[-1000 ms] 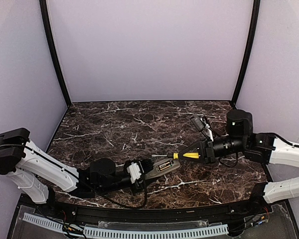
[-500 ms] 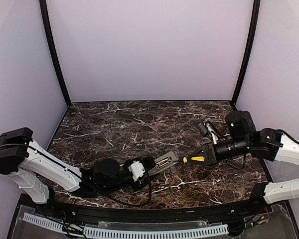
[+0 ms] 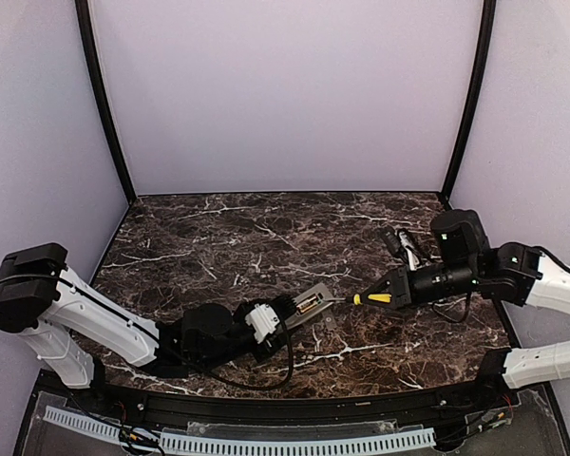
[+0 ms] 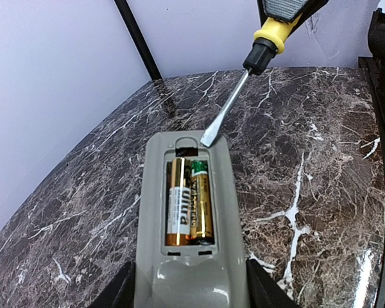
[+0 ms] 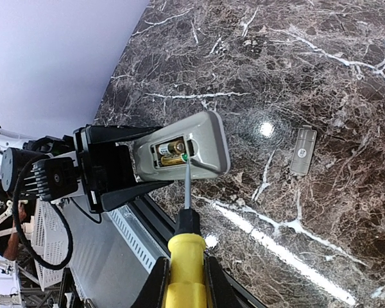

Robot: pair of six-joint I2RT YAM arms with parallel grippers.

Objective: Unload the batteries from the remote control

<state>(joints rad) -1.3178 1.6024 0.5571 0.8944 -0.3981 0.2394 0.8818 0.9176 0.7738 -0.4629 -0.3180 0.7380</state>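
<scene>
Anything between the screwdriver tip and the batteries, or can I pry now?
Nothing visible. The bay of the remote control is open, with both batteries exposed; the cover lies apart on the table. The screwdriver in the right gripper has its tip at the bay's end rim.

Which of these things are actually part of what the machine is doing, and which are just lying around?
In the job: slim grey-beige plastic remote control, gripped by the left gripper; two gold-and-black cylindrical batteries in its open bay; yellow-handled metal screwdriver, held by the right gripper.
Lying about: small flat grey rectangular cover, alone on the dark marble table.
</scene>
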